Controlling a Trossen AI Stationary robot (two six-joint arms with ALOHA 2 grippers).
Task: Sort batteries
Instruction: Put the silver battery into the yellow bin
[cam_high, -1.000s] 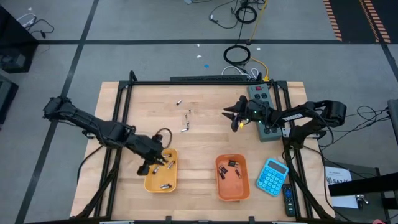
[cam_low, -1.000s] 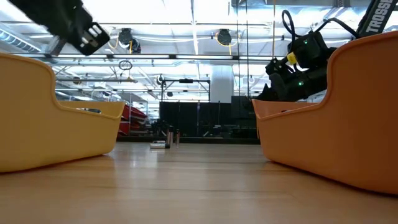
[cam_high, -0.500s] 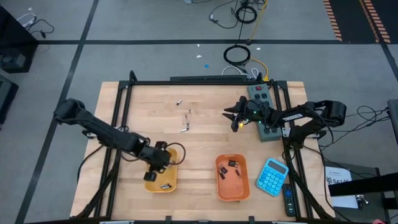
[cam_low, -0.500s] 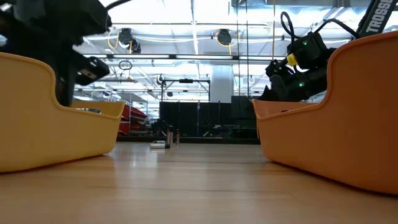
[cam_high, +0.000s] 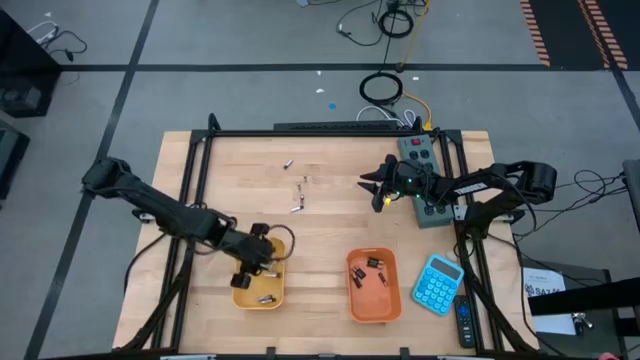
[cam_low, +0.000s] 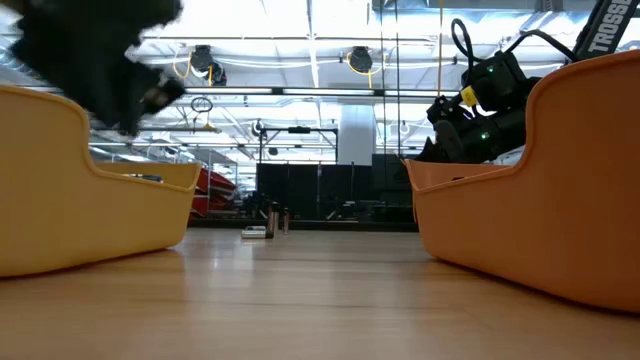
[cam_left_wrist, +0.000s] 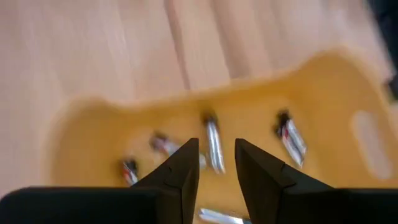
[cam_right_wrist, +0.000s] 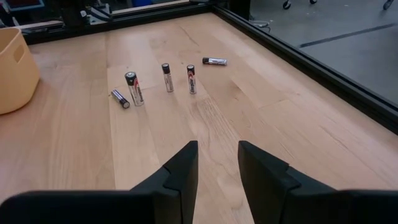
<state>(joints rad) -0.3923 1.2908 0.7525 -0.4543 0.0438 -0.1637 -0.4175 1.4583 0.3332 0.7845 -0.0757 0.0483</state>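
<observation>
My left gripper (cam_left_wrist: 216, 146) stands open above the yellow tray (cam_left_wrist: 348, 74), pointing down into it with nothing between its fingers. Several silvery batteries (cam_left_wrist: 290, 134) lie on the tray's floor. In the high view this gripper (cam_high: 252, 268) hangs over the tray's far half. My right gripper (cam_right_wrist: 216, 149) stands open and holds nothing, low over the table's far right (cam_high: 374, 190). Ahead of it are several loose batteries (cam_right_wrist: 134, 87), some upright on their ends and some lying on the wood. The orange tray (cam_high: 352, 300) holds a few dark batteries (cam_high: 374, 266).
A blue calculator (cam_high: 437, 282) lies at the near right beside the orange tray. A grey switch box (cam_high: 420, 165) sits at the far right under the right arm. A black frame (cam_high: 330, 130) borders the table. Bare wood lies between the two trays.
My left gripper has sunk toward the yellow tray and shifted a little toward the table's near edge, so that it now hangs low over the tray. The right arm has kept still.
</observation>
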